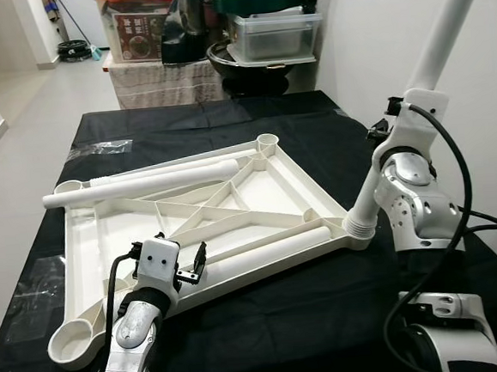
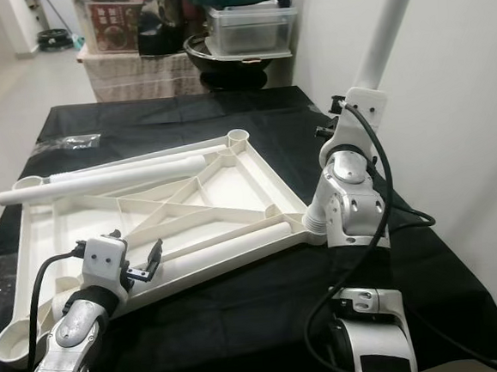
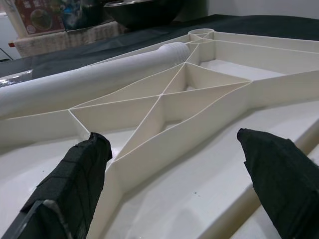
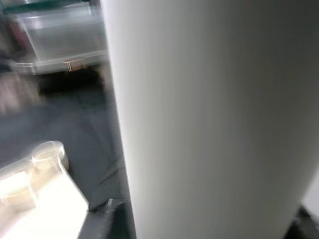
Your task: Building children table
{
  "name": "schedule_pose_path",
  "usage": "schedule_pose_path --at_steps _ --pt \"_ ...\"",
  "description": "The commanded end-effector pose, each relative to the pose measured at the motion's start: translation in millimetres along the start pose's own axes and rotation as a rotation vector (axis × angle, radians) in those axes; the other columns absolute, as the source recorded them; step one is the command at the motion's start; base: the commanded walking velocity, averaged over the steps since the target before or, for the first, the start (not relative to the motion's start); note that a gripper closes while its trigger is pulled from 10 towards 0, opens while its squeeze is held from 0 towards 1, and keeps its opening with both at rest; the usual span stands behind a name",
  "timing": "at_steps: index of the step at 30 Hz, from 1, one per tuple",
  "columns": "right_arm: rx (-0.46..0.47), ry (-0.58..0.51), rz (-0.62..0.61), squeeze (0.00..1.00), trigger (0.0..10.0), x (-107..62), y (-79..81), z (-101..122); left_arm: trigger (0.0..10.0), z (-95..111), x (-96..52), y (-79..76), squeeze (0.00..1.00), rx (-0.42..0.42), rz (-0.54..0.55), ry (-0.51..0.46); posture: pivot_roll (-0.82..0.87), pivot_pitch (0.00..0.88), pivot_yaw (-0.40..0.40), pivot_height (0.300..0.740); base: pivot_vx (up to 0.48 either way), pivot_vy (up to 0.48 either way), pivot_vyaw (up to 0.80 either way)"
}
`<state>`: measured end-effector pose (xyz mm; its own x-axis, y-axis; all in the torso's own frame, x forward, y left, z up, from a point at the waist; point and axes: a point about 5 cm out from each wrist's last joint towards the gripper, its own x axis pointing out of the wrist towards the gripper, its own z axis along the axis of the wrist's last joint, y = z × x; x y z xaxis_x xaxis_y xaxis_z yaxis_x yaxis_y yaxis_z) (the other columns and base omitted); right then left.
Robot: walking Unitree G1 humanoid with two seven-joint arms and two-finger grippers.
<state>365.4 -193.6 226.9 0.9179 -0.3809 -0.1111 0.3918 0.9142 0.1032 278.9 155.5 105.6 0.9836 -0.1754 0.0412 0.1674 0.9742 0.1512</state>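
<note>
Table top: the white plastic table top [image 1: 208, 215] lies upside down on the black cloth [image 1: 267, 314], its ribs facing up, with a round socket at each corner.
Loose legs: one white leg [image 1: 145, 181] rests across the far side of the table top; another leg [image 1: 270, 246] lies along the near rim.
Standing leg: a third leg [image 1: 439, 37] stands tilted in the right corner socket [image 1: 359, 227].
Right gripper: the right gripper [image 1: 395, 114] is at this standing leg; its wrist view is close against the white tube. Whether its fingers are closed on it cannot be told.
Left gripper: the left gripper [image 3: 174, 164] hovers over the near ribs, fingers spread apart, holding nothing.
Handling: the parts look light, stiff and smooth, so probably slippery; a leg is best taken around its middle.
Surface: the cloth covers a low table.
Room: storage boxes [image 1: 137, 22] and a clear container [image 1: 273, 36] stand behind; a white wall is on the right.
</note>
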Motion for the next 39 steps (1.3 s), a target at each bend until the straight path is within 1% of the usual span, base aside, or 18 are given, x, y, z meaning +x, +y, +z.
schedule_pose_path --at_steps 1,2,5,8,12,15,16,19,20,21,22,26,29,31,34,37,38,39 --pt "-0.017 0.084 -0.003 1.0 10.0 1.4 -3.7 -17.3 10.0 -13.3 -5.0 -1.8 0.0 0.002 -0.007 0.066 -0.02 0.0 -0.069 0.74 0.0 0.0 0.0" --pt "-0.045 0.062 0.015 0.0 10.0 2.8 -7.7 -7.9 10.0 -14.1 -5.8 -2.5 0.0 0.0 -0.007 0.068 -0.02 0.0 -0.068 0.74 0.0 0.0 0.0" --pt "-0.052 0.062 0.025 0.0 10.0 3.3 -8.7 -5.3 10.0 -14.4 -5.9 -3.1 0.0 -0.001 -0.007 0.069 -0.02 0.0 -0.068 0.74 0.0 0.0 0.0" --pt "-0.073 -0.009 0.083 0.0 10.0 4.5 -24.5 21.3 10.0 -14.2 -5.9 -4.0 0.0 -0.003 -0.009 0.069 -0.02 0.0 -0.067 0.74 0.0 0.0 0.0" --pt "-0.077 -0.035 0.094 0.0 10.0 4.5 -31.4 29.6 10.0 -14.2 -5.9 -3.6 0.0 -0.003 -0.009 0.069 -0.02 0.0 -0.067 0.74 0.0 0.0 0.0" --pt "-0.077 -0.069 0.225 0.0 10.0 4.0 -47.6 49.5 10.0 -15.1 -6.2 -2.3 0.0 0.0 -0.01 0.073 -0.03 0.0 -0.059 0.74 0.0 0.0 0.0" --pt "-0.093 -0.076 0.25 0.0 9.2 5.4 -52.7 52.5 10.0 -15.2 -5.7 -3.2 0.0 -0.001 -0.012 0.073 -0.03 0.0 -0.057 0.74 0.0 0.0 0.0" --pt "-0.106 -0.08 0.259 0.0 9.2 6.6 -55.9 53.6 10.0 -15.2 -5.3 -3.9 0.0 -0.001 -0.014 0.073 -0.03 0.0 -0.057 0.74 0.0 0.0 0.0" --pt "-0.106 -0.075 0.264 0.0 4.7 8.8 -59.1 53.4 10.0 -15.0 -4.5 -4.7 0.0 -0.002 -0.016 0.072 -0.03 0.0 -0.057 0.74 0.0 0.0 0.0" --pt "-0.105 -0.068 0.268 0.0 4.7 10.2 -61.2 53.1 10.0 -14.9 -4.1 -5.2 0.0 -0.003 -0.017 0.071 -0.03 0.0 -0.057 0.74 0.0 0.0 0.0" --pt "-0.104 -0.06 0.262 0.0 0.0 13.4 -63.1 49.8 10.0 -14.5 -3.3 -5.1 0.0 -0.003 -0.017 0.07 -0.03 0.0 -0.059 0.74 0.0 0.0 0.0" --pt "-0.104 -0.042 0.226 0.0 0.0 19.0 -65.5 41.3 10.0 -14.1 -2.7 -3.5 0.0 -0.001 -0.015 0.067 -0.02 0.0 -0.062 0.74 0.0 0.0 0.0" --pt "-0.073 -0.021 0.227 0.0 0.0 18.3 -57.5 30.7 10.0 -14.1 -3.5 -1.5 0.0 0.002 -0.011 0.067 -0.02 0.0 -0.064 0.74 0.0 0.0 0.0" --pt "-0.045 0.001 0.107 0.0 0.0 16.6 -53.2 19.4 10.0 -14.4 -4.3 -0.4 0.0 0.004 -0.009 0.069 -0.01 0.0 -0.062 0.74 0.0 0.0 0.0" --pt "-0.042 0.007 0.027 0.0 0.0 14.9 -52.8 14.6 10.0 -14.6 -4.5 -0.3 0.0 0.005 -0.009 0.069 -0.01 0.0 -0.063 0.74 0.0 0.0 0.0" --pt "-0.052 0.046 -0.096 0.0 0.0 3.6 -41.4 -2.2 10.0 -13.9 -4.6 -0.9 0.0 0.005 -0.009 0.067 -0.01 0.0 -0.066 0.74 0.0 0.0 0.0" --pt "-0.038 0.059 -0.109 0.0 3.2 -2.0 -32.9 -7.3 10.0 -13.9 -4.6 -1.1 0.0 0.006 -0.01 0.067 -0.01 0.0 -0.058 0.74 0.0 0.0 0.0" --pt "-0.038 0.059 -0.109 0.0 3.2 -2.0 -32.9 -7.3 10.0 -13.9 -4.6 -1.1 0.0 0.006 -0.01 0.067 -0.01 0.0 -0.058 0.74 0.0 0.0 0.0"
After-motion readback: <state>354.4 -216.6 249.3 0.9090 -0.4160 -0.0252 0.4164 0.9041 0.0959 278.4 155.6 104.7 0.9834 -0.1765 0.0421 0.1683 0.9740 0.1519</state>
